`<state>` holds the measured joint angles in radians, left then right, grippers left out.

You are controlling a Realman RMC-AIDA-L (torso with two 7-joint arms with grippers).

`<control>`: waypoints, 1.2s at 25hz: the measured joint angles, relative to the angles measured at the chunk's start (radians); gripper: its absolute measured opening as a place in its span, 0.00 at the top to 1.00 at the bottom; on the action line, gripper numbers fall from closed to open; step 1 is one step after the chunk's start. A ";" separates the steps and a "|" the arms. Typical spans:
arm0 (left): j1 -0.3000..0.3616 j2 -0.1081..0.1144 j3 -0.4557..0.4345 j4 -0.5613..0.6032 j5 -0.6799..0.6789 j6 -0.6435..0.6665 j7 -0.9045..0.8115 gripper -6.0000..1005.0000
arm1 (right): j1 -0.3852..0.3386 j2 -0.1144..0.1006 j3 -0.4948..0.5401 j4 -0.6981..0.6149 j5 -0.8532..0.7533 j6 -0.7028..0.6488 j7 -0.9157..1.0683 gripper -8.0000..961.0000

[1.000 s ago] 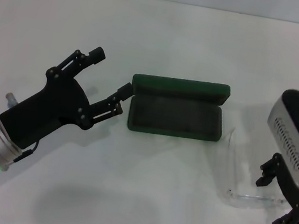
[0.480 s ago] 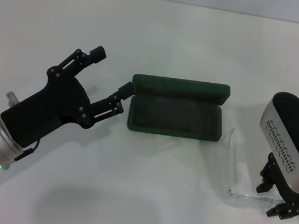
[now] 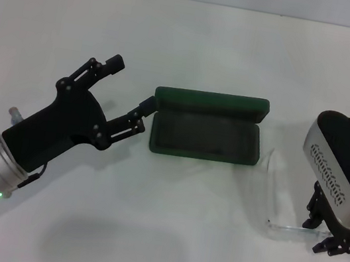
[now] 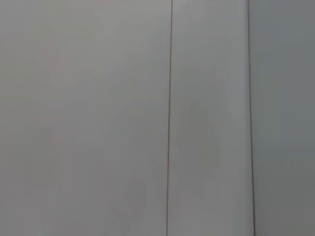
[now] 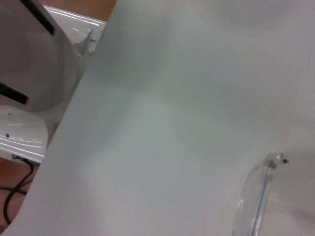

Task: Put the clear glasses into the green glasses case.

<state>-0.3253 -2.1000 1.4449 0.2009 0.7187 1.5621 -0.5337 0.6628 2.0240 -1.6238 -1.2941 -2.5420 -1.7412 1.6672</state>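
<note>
Green case (image 3: pixel 205 127) lies open on the white table (image 3: pixel 241 55), ready. The spread left claw (image 3: pixel 130 87) hovers near its end. The right claw (image 3: pixel 327 236) is closing around the clear glasses (image 3: pixel 270 194) beside it.

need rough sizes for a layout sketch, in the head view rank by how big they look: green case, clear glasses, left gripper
1. green glasses case, open on the table.
2. left gripper, open beside the case; it sits nearer the camera, so its rank against the case is unsure.
3. clear glasses, faint outline; the right gripper covers one end.
</note>
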 joint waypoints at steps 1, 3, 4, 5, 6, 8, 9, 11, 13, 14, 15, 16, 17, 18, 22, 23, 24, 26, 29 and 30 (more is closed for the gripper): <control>0.000 0.000 0.000 0.000 0.000 0.000 0.000 0.11 | 0.000 0.000 0.000 -0.001 0.000 -0.001 0.000 0.66; 0.000 0.000 0.000 0.000 0.003 0.000 0.000 0.11 | 0.000 0.000 0.000 -0.002 0.001 -0.002 0.001 0.66; 0.000 0.000 0.000 0.000 0.004 0.000 0.000 0.11 | 0.000 0.000 0.000 -0.002 0.002 -0.003 0.001 0.66; 0.000 0.000 0.000 0.000 0.005 -0.001 0.000 0.11 | 0.000 0.000 0.000 -0.002 0.002 -0.004 0.001 0.67; 0.000 0.000 0.000 0.000 0.006 -0.001 0.000 0.11 | 0.000 0.000 -0.001 -0.002 0.003 -0.006 0.001 0.67; 0.000 0.000 0.000 -0.004 0.007 -0.001 0.000 0.11 | 0.000 -0.001 0.000 -0.004 0.004 -0.011 0.001 0.67; 0.000 0.000 0.001 -0.007 0.007 -0.001 0.000 0.11 | 0.000 -0.001 0.001 -0.005 0.005 -0.014 0.001 0.67; 0.001 0.000 0.001 -0.012 0.007 -0.001 0.000 0.12 | -0.001 -0.001 0.000 -0.008 0.005 -0.015 0.001 0.68; 0.002 0.000 0.001 -0.012 0.007 0.000 0.000 0.12 | -0.002 -0.001 0.001 -0.009 0.005 -0.014 0.002 0.68; 0.003 0.000 0.002 -0.013 0.006 0.000 0.000 0.12 | -0.003 -0.001 0.003 -0.009 0.005 -0.013 0.002 0.68; 0.004 0.000 0.002 -0.013 0.005 0.000 0.000 0.12 | -0.003 -0.001 0.005 -0.009 0.005 -0.011 0.002 0.68; 0.004 0.000 0.002 -0.013 0.004 0.000 0.000 0.12 | -0.003 -0.002 0.007 -0.008 0.006 -0.010 0.002 0.70; 0.004 0.000 0.002 -0.014 0.002 0.000 0.000 0.12 | -0.004 -0.002 0.008 -0.008 0.006 -0.008 0.002 0.72; 0.004 0.000 0.002 -0.014 0.001 0.000 0.000 0.12 | -0.005 -0.002 0.009 -0.009 0.007 -0.007 0.002 0.74; 0.006 -0.001 0.002 -0.014 0.000 0.009 0.003 0.12 | -0.014 -0.001 0.015 -0.027 0.009 -0.010 0.002 0.81; 0.008 -0.001 0.002 -0.014 0.000 0.012 0.003 0.12 | -0.022 -0.001 0.021 -0.040 0.011 -0.012 0.002 0.82; 0.009 -0.001 0.001 -0.014 0.000 0.015 0.004 0.12 | -0.030 -0.001 0.028 -0.054 0.013 -0.014 0.001 0.83; 0.014 -0.002 0.000 -0.014 0.000 0.017 0.007 0.12 | -0.051 -0.002 0.050 -0.093 0.021 -0.018 -0.004 0.86; 0.024 -0.003 -0.001 -0.014 0.000 0.020 0.014 0.12 | -0.074 -0.003 0.088 -0.137 0.044 -0.023 -0.024 0.86; 0.027 -0.003 -0.001 -0.014 0.000 0.022 0.018 0.12 | -0.081 -0.004 0.103 -0.147 0.058 -0.024 -0.035 0.86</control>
<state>-0.2985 -2.1029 1.4439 0.1870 0.7182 1.5839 -0.5160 0.5818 2.0203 -1.5211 -1.4407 -2.4843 -1.7656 1.6318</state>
